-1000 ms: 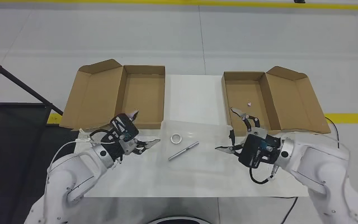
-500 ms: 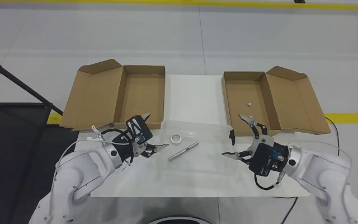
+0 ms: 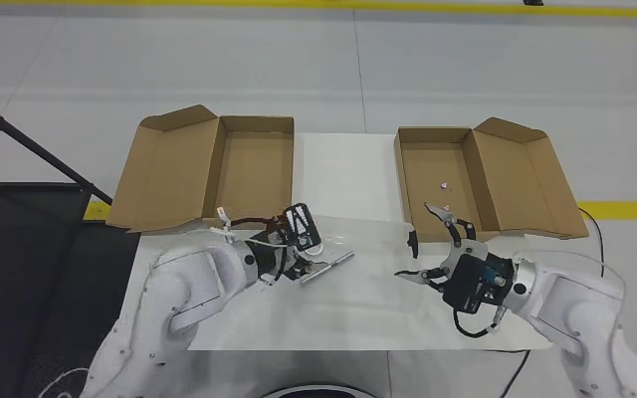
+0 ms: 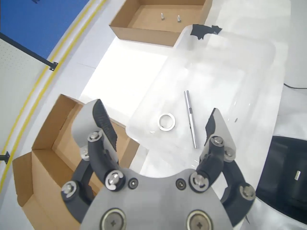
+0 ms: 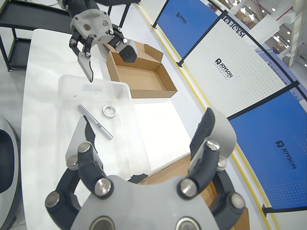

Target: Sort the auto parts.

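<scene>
We see the left gripper (image 4: 156, 107) hanging over the clear plastic tray (image 4: 273, 48), fingers spread wide and holding nothing; the metal ring (image 4: 167, 128) lies flat on the tray floor below the gap, with the steel rod (image 4: 190, 118) just beside it, near but not touching. That closeness is our main worry; a wide descent could land one finger on the rod and knock it away, or pinch both parts together. The ring is low and flat on slick plastic, so we judge it may slide or flip out of a shallow pinch; the tray looks light and could shift under a push; one finger hangs close over the tray's end wall and could catch it. The right gripper (image 5: 146, 120) hangs at the tray's other end, likewise spread and empty; both arms entering together risks a collision. The right cardboard box (image 4: 144, 33) holds two small bolts (image 4: 162, 16); the left cardboard box (image 4: 60, 130) looks bare where we can see; a wrong drop is possible.
</scene>
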### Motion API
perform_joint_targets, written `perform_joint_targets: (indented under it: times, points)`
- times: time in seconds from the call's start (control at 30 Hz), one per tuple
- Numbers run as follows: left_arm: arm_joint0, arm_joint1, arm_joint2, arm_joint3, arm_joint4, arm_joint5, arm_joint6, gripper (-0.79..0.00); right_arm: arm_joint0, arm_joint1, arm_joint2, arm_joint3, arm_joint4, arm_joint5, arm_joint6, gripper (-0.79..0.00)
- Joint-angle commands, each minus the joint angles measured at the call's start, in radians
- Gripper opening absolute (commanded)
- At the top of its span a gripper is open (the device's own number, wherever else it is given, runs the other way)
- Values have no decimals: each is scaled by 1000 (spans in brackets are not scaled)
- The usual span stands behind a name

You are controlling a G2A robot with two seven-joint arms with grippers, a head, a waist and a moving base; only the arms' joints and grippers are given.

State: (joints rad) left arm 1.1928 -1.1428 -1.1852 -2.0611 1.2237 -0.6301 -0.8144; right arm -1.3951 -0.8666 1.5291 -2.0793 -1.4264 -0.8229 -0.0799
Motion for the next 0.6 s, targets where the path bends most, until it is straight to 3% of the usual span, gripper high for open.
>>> perform_joint_targets:
  times: [0.0,0.33,0.57]
  points:
    - [-60,-7,68,34,-10,1,-105,0,0,0,0,0,0,0,0,0]
    - [-310,-57,316,190,-175,43,-418,0,-29,-4,69,111,-5,136,-20,0]
    - [-310,-57,316,190,-175,43,-418,0,-29,-4,69,111,-5,136,-20,0]
